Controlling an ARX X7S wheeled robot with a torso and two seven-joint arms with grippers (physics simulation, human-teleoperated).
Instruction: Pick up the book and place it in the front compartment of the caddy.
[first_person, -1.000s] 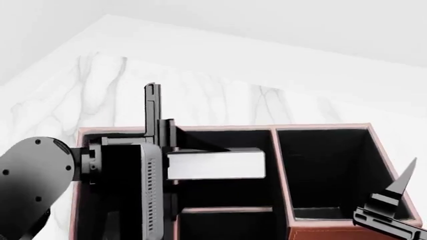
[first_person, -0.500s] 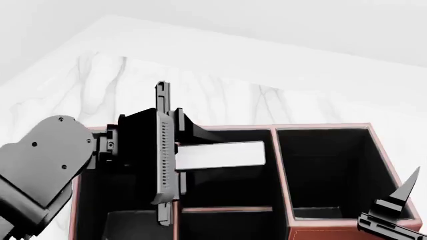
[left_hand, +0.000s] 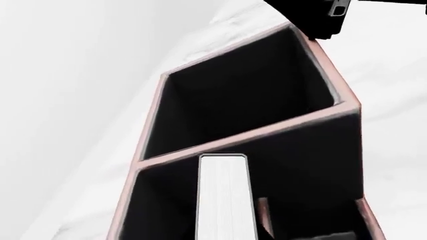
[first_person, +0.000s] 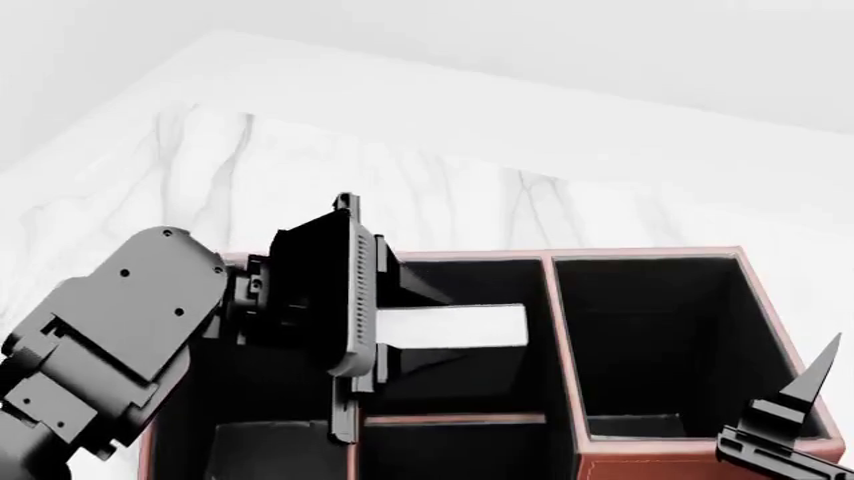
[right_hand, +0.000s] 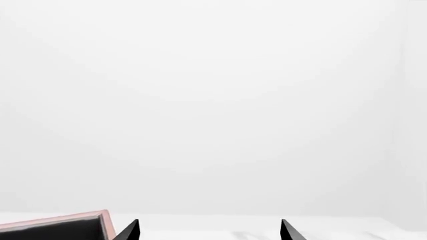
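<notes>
The caddy (first_person: 561, 258) is reddish-brown with black lining and fills the lower head view. My left gripper (first_person: 380, 330) is shut on the book (first_person: 461, 327) at its left end. The book's white page edges face up. It hangs over the far half of the caddy's middle section, behind the divider (first_person: 454, 418), with its far end dipping inside. In the left wrist view the book (left_hand: 223, 200) points into the caddy (left_hand: 150, 130); my fingers do not show there. My right gripper (first_person: 787, 425) is open and empty at the caddy's near right corner; in the right wrist view it (right_hand: 210, 232) has its fingertips well apart.
The caddy stands on a white marble table (first_person: 200, 180) with a white wall behind. The tall right section (first_person: 654, 340) and the left section (first_person: 254, 450) hold nothing I can see. A black part of my right gripper (left_hand: 320, 15) shows at the caddy's near right corner.
My left gripper has moved right and turned at the wrist, carrying the book. The book has sunk lower toward the middle section. My right gripper has barely moved.
</notes>
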